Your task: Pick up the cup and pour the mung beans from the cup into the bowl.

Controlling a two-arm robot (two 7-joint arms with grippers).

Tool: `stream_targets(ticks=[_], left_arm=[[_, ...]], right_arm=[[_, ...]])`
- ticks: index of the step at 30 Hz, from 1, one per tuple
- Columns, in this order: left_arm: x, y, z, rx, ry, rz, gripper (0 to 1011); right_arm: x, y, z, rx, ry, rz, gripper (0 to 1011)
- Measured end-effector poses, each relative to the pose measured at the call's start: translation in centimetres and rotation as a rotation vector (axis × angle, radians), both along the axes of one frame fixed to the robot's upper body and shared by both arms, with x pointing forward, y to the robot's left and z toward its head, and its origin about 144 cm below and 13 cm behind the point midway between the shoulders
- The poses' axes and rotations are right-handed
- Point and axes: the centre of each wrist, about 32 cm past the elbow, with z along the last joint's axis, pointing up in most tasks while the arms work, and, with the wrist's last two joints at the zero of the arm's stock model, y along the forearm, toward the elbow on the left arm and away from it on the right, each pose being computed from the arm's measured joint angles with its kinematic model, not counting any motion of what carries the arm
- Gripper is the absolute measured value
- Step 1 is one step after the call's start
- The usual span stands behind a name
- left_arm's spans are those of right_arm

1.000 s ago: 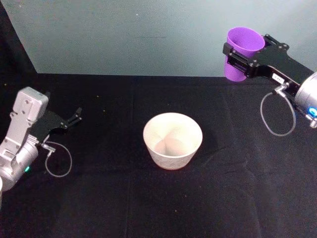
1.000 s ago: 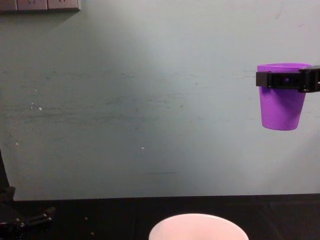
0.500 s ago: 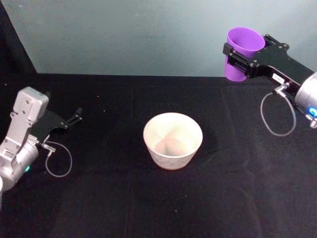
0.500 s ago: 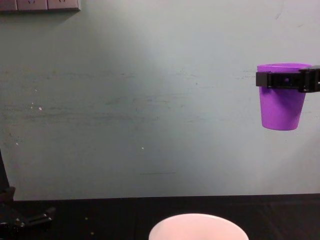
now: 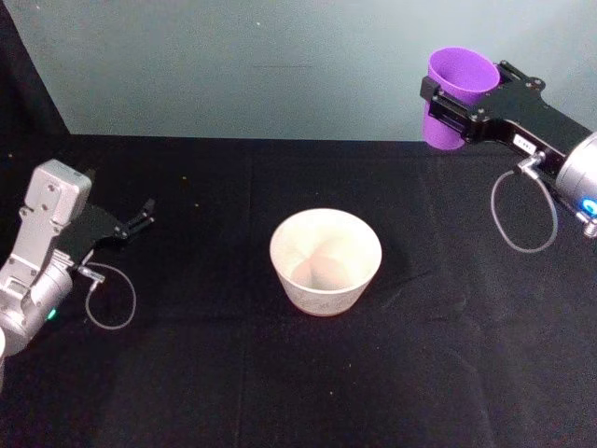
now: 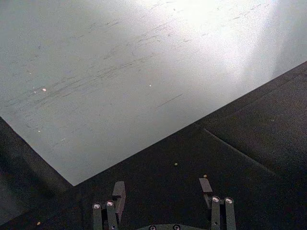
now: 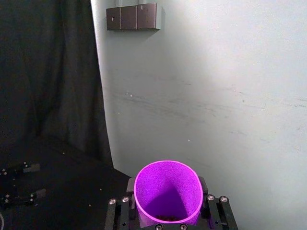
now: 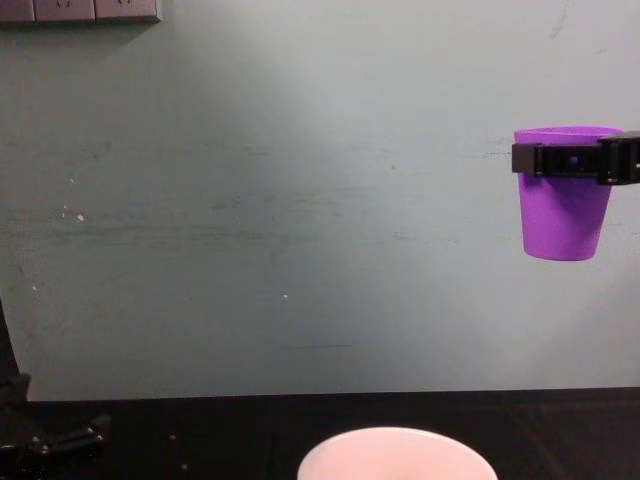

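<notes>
Cup being pinched upright by right gripper, high, well right of bowl. Left gripper being held idle, jaws spread. Mung beans risk being scattered on table if tipped before bowl is reached.

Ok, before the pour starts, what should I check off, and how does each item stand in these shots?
1. Grip: ok. The right end effector is shut on the cup just below its rim, and the cup is upright.
2. Cup over the bowl: not ok. The cup hangs high, to the robot's right and farther back than the bowl, so it would have to travel first.
3. Bowl ready: ok. It stands upright, mouth open, on the black table.
4. Mung beans in the cup: cannot tell how many. Something dark lies at the bottom.
5. Left end effector out of the way: ok. It is open and low at the table's left side, apart from the bowl.
</notes>
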Motion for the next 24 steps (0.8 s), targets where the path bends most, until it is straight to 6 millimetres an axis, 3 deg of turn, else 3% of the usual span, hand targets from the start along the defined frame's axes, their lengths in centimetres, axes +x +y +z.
stream_targets(ticks=[24], left_arm=[[0.0, 0.0, 0.0, 0.0, 0.0, 0.0, 1000]], right_arm=[[0.0, 0.0, 0.0, 0.0, 0.0, 0.0, 730]])
